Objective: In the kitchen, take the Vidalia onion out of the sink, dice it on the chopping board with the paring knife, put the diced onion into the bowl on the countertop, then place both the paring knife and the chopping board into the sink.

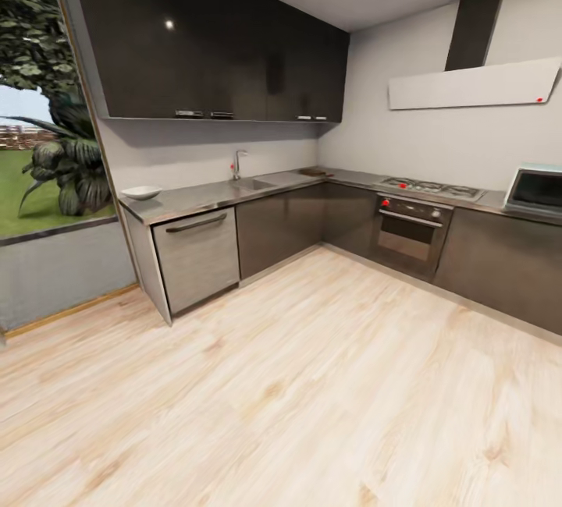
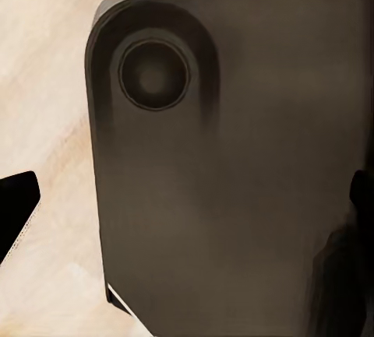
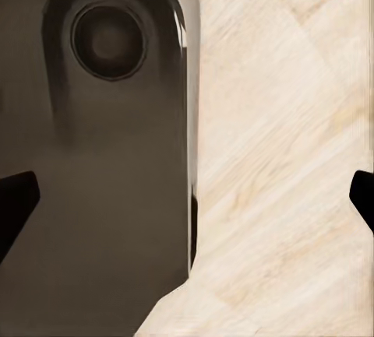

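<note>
Standing well back on the wooden floor [image 1: 312, 382], both my end effectors spread and empty, since the sink [image 1: 251, 184] and bowl [image 1: 141, 192] on the bench [image 1: 203, 196] are beyond reach.

1. The left gripper [image 2: 187, 205] points down at the robot's dark base [image 2: 234, 166], its black fingertips [image 2: 15, 208] spread wide apart.
2. The right gripper [image 3: 187, 197] also points down, its fingertips [image 3: 15, 205] likewise wide apart, nothing between them.
</note>
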Robot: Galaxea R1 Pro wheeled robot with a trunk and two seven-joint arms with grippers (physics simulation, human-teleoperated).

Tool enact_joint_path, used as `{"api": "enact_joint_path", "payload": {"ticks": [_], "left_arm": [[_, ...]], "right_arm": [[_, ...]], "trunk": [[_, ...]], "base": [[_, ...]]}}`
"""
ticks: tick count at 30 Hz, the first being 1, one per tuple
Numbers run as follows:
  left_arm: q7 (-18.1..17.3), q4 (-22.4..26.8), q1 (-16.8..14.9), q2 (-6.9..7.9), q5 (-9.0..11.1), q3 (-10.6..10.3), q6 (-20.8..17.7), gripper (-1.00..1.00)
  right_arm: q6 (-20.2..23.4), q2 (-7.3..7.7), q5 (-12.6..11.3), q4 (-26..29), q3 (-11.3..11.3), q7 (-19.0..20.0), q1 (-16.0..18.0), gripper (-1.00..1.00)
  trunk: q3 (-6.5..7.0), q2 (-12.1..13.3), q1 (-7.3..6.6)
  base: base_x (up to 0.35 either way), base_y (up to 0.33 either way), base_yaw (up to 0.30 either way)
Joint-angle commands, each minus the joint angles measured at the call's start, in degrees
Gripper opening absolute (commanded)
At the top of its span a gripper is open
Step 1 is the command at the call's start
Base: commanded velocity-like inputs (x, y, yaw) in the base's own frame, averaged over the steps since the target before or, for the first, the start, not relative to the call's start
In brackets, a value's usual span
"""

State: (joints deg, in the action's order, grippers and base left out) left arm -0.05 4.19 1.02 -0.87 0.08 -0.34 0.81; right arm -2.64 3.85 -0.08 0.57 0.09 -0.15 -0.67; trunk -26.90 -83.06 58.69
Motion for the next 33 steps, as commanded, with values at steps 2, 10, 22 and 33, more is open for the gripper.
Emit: {"api": "enact_joint_path", "payload": {"ticks": [2,10,22,33], "left_arm": [[0.01,0.73,0.03,-0.05,0.01,-0.02,0.07,1.0],[0.05,1.08,0.04,-0.04,0.01,0.0,-0.02,1.0],[0.05,1.08,0.09,0.36,0.07,-0.02,-0.15,1.0],[0.05,0.98,0.1,0.45,0.09,-0.09,-0.11,1.0]], "right_arm": [[-0.79,0.01,-0.01,0.06,0.0,-0.02,-0.03,1.0],[-3.35,-0.09,-0.01,0.06,-0.01,-0.02,-0.03,1.0],[-3.78,-0.14,-0.01,0.06,0.0,-0.02,-0.03,1.0],[-3.78,-0.15,-0.01,0.05,0.0,0.0,-0.03,1.0]], "trunk": [[-0.03,-0.02,0.04],[-0.03,-0.02,0.04],[-0.03,-0.02,0.04],[-0.03,-0.02,0.04]], "base": [[0.326,0.0,0.206],[0.339,0.0,0.277],[0.342,0.0,0.256],[0.342,0.0,0.013]]}}
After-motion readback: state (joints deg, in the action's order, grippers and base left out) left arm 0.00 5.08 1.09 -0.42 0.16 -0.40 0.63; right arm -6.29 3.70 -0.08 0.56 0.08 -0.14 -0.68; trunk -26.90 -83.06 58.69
